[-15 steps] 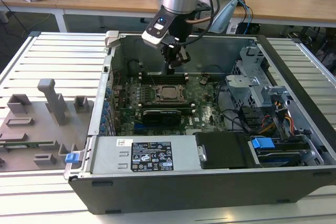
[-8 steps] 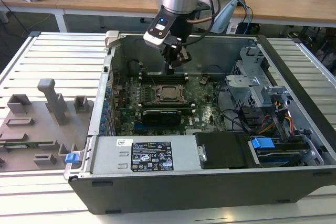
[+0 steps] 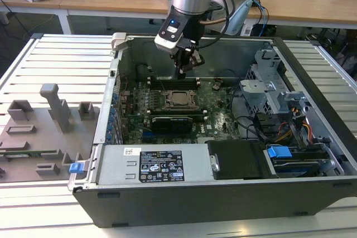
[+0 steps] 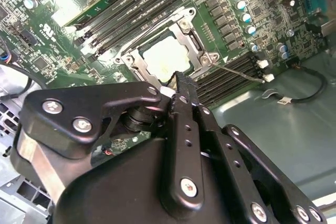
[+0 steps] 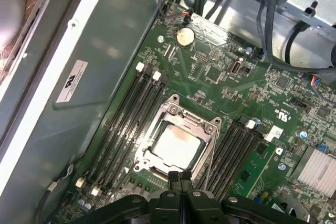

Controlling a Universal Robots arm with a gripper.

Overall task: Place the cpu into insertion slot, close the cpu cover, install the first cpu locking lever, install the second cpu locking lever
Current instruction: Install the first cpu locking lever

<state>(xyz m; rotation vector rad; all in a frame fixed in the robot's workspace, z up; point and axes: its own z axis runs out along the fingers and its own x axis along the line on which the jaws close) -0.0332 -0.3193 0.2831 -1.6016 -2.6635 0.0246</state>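
Green motherboard (image 5: 210, 72), hand (image 5: 180, 174) closed, near cpu (image 5: 176, 147)

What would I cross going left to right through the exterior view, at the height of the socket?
Grey fixture plate → case's left wall → cpu → metal drive cage → case's right wall.

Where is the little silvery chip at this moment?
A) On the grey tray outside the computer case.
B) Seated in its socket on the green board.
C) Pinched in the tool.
B: in both wrist views the cpu lies in the insertion slot, framed by the cpu cover, while the tool hangs at its edge, tips together.
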